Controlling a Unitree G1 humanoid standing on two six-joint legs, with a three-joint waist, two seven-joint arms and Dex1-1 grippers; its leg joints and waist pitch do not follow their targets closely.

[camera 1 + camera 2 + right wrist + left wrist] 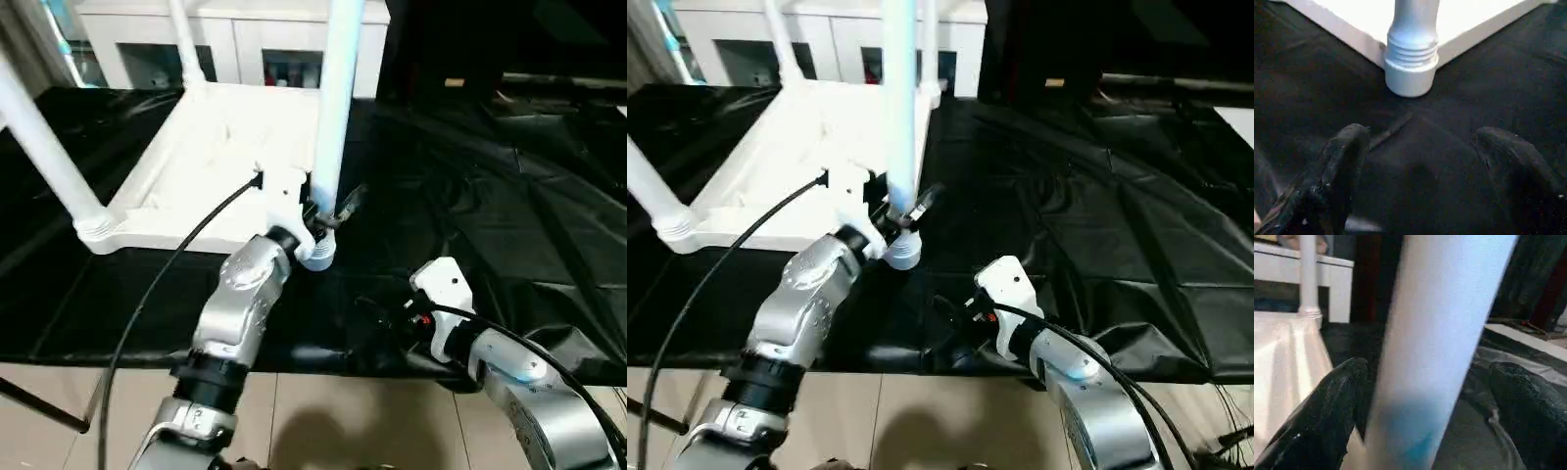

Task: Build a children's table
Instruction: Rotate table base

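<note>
Black sheeting (509, 215) is covering the worktop, and behind it a white cabinet (235, 49) is standing against the wall. Upside down on that sheeting the children's table (186, 186) is lying, its ribbed underside facing up and its legs rising from the corner sockets. Nearest the robot, one leg (333, 108) is standing in its socket (1411, 73), whose threaded collar is sitting right at the corner of the top. Another leg (49, 147) is leaning up from the near-left corner, and two more are rising at the far side.

Around the nearest leg, low down just above the socket, the left end effector (328, 211) is reaching with its black fingers (1327, 421) spread wide on either side of the tube; gaps are showing between pads and leg, so I judge it is not gripping yet. Over to the right, the right end effector (1415, 181) is hanging open and empty, low over the sheeting, pointing at that same socket but apart from it.

What I am worrying about is the leg's seating: if the left fingers are closing off-centre or pushing sideways, the tall tube could lever in the socket, tip out, or drag the light top across the slippery sheet. Nothing is bracing the top.
</note>
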